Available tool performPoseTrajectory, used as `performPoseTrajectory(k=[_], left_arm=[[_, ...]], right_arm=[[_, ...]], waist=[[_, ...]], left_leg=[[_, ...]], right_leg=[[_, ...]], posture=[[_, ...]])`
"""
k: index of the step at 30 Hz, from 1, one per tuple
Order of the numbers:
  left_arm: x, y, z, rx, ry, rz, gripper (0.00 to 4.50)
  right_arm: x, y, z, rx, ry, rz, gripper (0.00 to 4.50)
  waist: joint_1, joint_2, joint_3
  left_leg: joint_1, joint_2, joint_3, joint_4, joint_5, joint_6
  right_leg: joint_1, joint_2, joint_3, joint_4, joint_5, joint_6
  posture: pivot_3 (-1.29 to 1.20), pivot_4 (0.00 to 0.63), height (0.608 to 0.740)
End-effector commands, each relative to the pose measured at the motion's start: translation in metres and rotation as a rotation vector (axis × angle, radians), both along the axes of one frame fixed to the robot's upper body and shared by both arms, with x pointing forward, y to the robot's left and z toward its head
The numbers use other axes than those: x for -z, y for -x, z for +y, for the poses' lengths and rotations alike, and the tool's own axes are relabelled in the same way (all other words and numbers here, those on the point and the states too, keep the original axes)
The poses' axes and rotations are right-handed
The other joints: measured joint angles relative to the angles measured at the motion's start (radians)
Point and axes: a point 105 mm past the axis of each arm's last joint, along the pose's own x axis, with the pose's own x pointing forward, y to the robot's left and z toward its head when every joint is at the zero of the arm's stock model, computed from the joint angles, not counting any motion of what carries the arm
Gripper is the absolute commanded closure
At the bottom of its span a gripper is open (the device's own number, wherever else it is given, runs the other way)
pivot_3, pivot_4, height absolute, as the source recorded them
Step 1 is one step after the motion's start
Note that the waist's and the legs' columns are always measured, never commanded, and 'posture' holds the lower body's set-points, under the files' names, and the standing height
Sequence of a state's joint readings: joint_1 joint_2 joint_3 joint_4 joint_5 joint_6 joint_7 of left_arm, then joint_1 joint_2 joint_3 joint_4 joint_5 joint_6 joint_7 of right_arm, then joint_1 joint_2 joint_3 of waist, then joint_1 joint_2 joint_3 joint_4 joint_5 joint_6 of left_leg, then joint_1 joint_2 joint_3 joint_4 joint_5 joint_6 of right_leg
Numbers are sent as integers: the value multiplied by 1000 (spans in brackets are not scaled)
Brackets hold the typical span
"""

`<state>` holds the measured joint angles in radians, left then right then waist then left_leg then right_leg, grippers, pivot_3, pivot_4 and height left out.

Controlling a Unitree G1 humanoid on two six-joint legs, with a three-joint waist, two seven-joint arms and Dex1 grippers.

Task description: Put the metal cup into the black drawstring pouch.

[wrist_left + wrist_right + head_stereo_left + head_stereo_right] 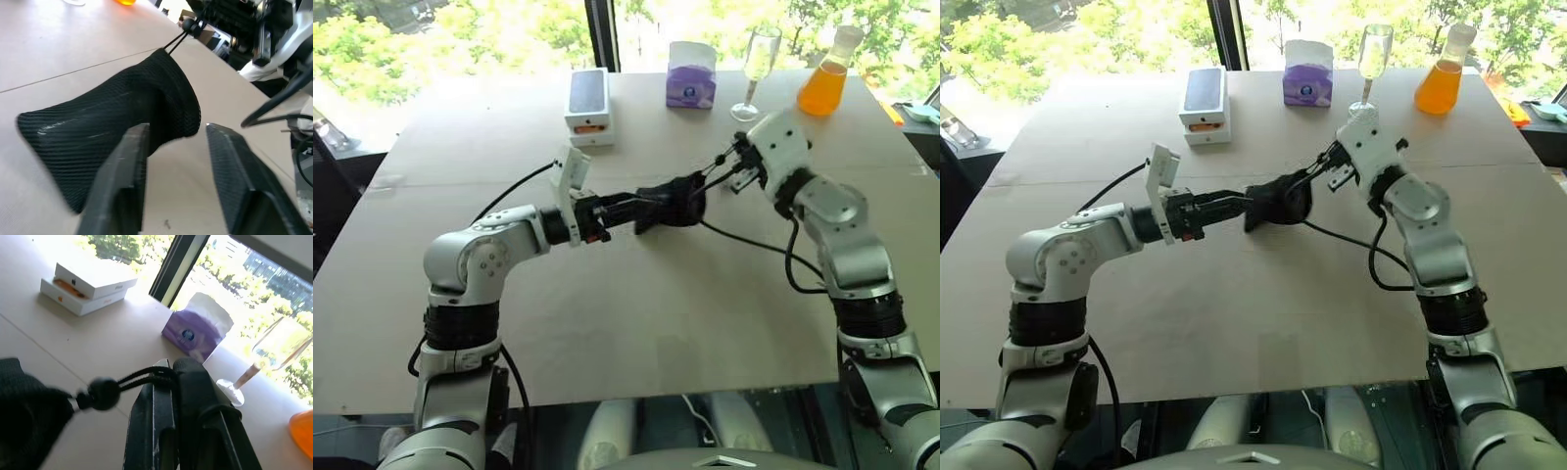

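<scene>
A: How do the arms sit?
B: Both reach inward and nearly meet over the table's middle.
A: And the grippers?
B: The left gripper point(178, 171) has its fingers spread apart; the right gripper point(171, 382) is pinched closed on a cord point(142, 376).

Silver robot arms with black fingers

The 2 arms are shiny silver-grey with round joints and black ribbed rings. Each wrist has a white boxy part. A loose black cable runs along each arm. The left gripper point(176, 196) has 2 flat black fingers point(122, 186) with a bumpy, dotted face. The right gripper point(171, 377) has 2 smooth black fingers too.
</scene>
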<state>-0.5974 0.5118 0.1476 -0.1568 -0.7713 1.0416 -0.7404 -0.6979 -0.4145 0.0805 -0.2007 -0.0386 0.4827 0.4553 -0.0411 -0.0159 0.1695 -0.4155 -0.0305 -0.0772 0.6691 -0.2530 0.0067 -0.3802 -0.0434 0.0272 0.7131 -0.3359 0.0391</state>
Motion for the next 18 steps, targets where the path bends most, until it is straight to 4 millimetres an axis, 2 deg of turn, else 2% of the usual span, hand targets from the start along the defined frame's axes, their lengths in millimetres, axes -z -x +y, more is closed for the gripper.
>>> performPoseTrajectory(k=[1,4,10,18], left_arm=[[-46,10,-30,104,44,-180,1863],[-61,6,-53,116,42,-272,1863],[-65,-5,-83,141,31,-337,1863],[-72,-17,-93,119,68,-355,1863]], right_arm=[[-28,17,12,-56,103,-93,4500],[-34,21,17,-77,160,-107,4500],[-42,27,24,-102,199,-123,4500],[-49,35,34,-130,206,-132,4500]], waist=[[5,0,0],[8,-1,0],[-1,0,0],[1,0,0]], left_leg=[[0,0,0,0,0,0],[-1,-1,0,1,0,0],[0,-1,1,1,-1,1],[-1,-1,1,1,-1,1]], right_leg=[[0,0,0,0,0,0],[1,-1,-1,-1,0,0],[1,0,0,-1,0,0],[1,0,0,-1,0,0]], posture=[[0,150,740],[0,150,740],[0,150,740],[0,150,740]])
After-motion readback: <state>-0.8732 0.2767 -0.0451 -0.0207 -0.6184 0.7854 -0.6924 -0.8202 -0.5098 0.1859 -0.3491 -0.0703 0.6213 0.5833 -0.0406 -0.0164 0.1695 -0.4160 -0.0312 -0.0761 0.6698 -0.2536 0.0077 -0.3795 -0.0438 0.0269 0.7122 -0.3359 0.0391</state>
